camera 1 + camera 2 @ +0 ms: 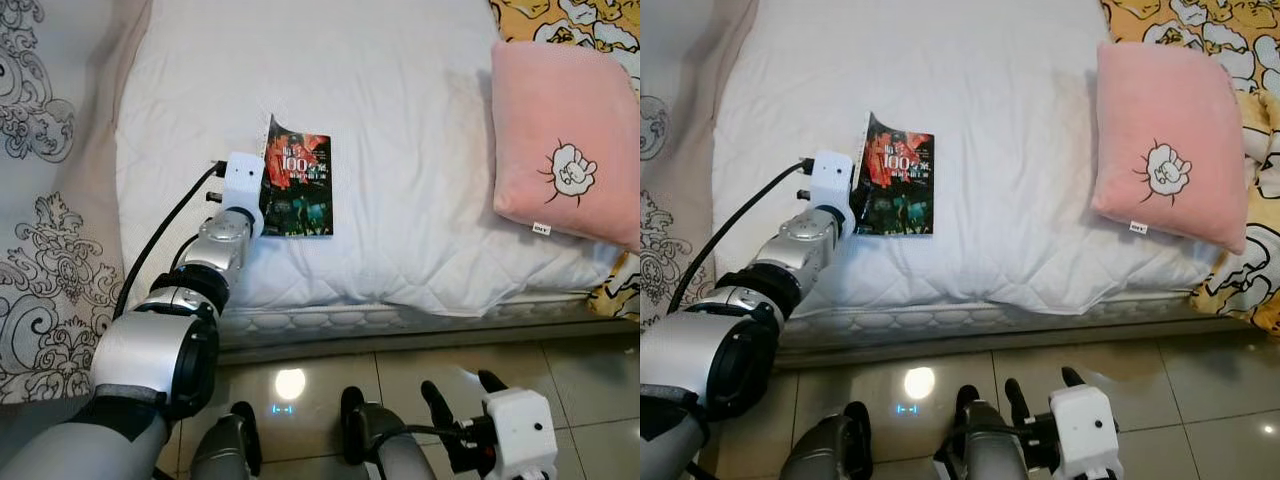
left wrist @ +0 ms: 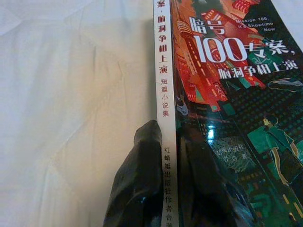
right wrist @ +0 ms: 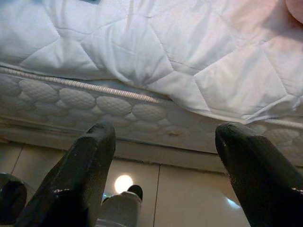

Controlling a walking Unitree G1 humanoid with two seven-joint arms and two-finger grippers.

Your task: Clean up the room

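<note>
Currently, the left claw (image 2: 163,156) is clamped on the spine edge of the book (image 1: 298,185).
The book is held on the white quilt of the bed (image 1: 400,120), a pink pillow (image 1: 565,145) well apart. The right claw (image 3: 165,156) is held spread apart above the tiled floor (image 1: 600,370).

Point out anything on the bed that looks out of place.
A paperback book lies on the white quilt near the bed's front edge. The left tool is clamped on its spine edge, lifting that side. The pink pillow looks fine.
</note>
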